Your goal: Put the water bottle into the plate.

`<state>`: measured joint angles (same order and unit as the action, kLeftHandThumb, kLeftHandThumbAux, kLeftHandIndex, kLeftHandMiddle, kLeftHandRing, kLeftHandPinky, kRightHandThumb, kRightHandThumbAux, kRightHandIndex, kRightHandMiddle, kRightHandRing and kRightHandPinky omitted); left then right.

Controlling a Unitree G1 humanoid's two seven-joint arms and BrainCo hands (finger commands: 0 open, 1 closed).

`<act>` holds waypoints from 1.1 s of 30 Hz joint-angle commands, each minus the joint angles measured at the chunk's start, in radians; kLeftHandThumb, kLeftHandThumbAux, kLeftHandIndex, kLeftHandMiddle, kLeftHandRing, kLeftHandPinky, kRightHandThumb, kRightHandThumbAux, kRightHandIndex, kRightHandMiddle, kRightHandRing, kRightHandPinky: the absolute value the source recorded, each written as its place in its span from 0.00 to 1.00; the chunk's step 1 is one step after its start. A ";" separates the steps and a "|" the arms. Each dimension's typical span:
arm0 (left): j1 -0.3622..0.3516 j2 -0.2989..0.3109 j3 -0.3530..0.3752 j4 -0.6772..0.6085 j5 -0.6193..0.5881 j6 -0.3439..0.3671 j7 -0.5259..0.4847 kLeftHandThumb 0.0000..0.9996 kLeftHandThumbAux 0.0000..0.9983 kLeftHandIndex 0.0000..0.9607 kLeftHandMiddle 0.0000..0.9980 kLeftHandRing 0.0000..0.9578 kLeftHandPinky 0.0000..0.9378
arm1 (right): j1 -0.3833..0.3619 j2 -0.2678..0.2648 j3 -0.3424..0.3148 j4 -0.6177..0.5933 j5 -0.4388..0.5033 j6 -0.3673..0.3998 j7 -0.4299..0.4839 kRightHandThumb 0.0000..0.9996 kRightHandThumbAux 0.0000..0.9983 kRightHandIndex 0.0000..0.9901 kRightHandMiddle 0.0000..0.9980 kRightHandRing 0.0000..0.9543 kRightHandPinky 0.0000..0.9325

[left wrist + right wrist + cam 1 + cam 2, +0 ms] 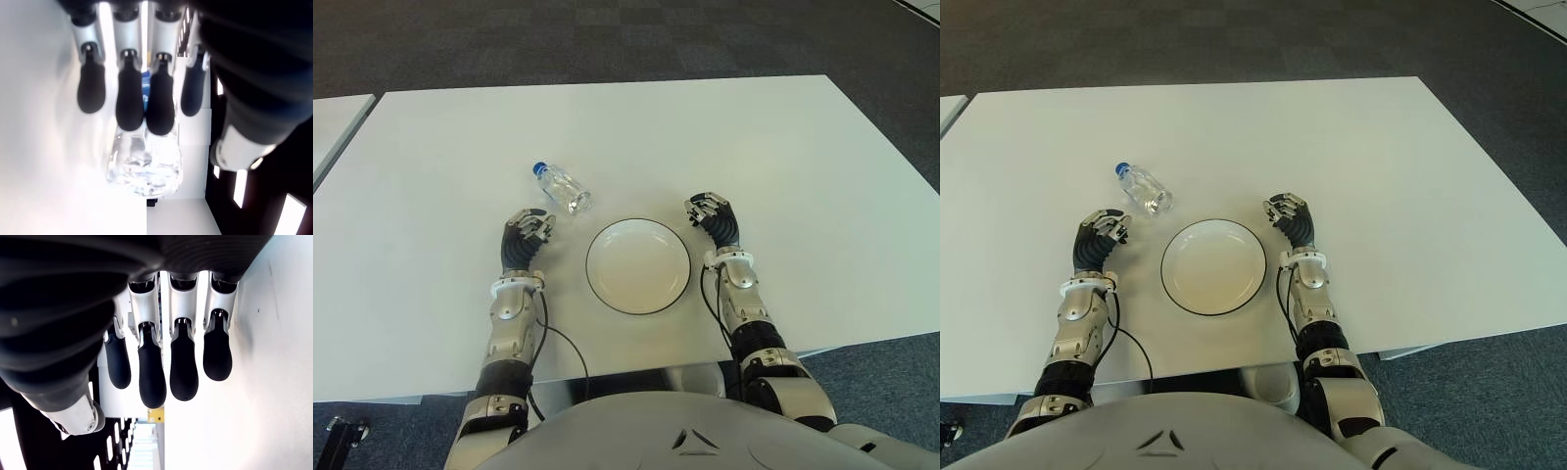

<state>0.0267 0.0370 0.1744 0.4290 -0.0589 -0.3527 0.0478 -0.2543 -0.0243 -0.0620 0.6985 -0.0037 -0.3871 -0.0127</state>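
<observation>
The water bottle (562,188) is lying on its side on the white table (783,147), blue cap pointing far-left, base pointing near-right toward the plate (637,265). It's well outside the plate, just off its far-left rim, not touching it.

The left hand (528,236) is sitting just near of the bottle w/ fingers (129,100) loosely curled and holding nothing; in the left wrist view the bottle's base is showing right past the fingertips. The right hand (712,215) is idling at the plate's right rim, fingers also relaxed and empty.

Step in hand, judging from this: reaching and grasping w/ the left hand. To do it well, I'd be opening the fingers wider first, coming over the bottle's mid-body rather than the cap end, and wrapping across its axis, since a round bottle on its side is likely to roll away if nudged. The plate is shallow, so lowering gently matters.
</observation>
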 commanded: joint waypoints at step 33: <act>0.017 0.065 -0.071 -0.269 0.316 0.094 0.162 0.71 0.72 0.45 0.69 0.70 0.71 | -0.006 0.000 0.001 0.030 -0.016 0.054 -0.033 0.71 0.73 0.44 0.61 0.65 0.68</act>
<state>0.0274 0.0919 0.1251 0.1924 0.2072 -0.2905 0.1863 -0.2684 -0.0276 -0.0591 0.7047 -0.0245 -0.3634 -0.0489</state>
